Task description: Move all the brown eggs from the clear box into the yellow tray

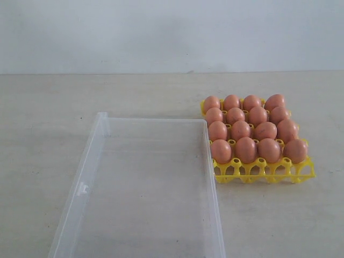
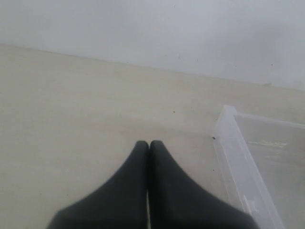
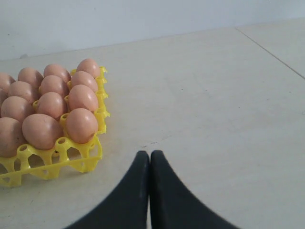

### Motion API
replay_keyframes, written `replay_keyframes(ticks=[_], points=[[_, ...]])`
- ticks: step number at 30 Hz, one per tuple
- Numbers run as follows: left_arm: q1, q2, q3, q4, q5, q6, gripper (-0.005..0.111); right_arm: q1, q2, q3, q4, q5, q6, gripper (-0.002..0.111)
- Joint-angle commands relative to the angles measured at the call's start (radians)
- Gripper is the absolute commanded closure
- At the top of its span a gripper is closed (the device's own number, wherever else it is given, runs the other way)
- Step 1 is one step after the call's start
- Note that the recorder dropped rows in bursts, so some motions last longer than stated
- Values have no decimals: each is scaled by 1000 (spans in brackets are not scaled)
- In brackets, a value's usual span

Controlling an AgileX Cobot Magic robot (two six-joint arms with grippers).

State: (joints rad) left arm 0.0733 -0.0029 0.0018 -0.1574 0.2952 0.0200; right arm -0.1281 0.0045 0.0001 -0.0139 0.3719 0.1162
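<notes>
Several brown eggs (image 1: 246, 149) fill the yellow tray (image 1: 263, 173), which sits on the table right of the clear box (image 1: 88, 172). No egg shows inside the box. Neither arm appears in the exterior view. In the left wrist view my left gripper (image 2: 148, 143) is shut and empty over bare table, with the clear box (image 2: 238, 157) corner off to one side. In the right wrist view my right gripper (image 3: 149, 153) is shut and empty, apart from the yellow tray (image 3: 57, 164) and its brown eggs (image 3: 81, 125).
A pale beige table (image 1: 48, 107) carries everything and a plain white wall (image 1: 161, 32) stands behind it. A seam in the tabletop (image 3: 271, 50) runs across the far corner in the right wrist view.
</notes>
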Motion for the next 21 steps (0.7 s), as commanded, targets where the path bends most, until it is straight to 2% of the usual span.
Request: replay_keyframes(ticks=[1,6,15,21], points=[[-1,3,-2,-1,8,-1,111,-2,-5,0,2,-5,2,109],[-1,3,-2,-1,3,-1,111,-2,-5,0,2,-5,2,109],[-1,3,-2,-3,-86,-1,111,-2,-5,0,2,-6,2,109],[-1,3,-2,-3,-82,-1,111,-2,-5,0,2,-6,2,109]])
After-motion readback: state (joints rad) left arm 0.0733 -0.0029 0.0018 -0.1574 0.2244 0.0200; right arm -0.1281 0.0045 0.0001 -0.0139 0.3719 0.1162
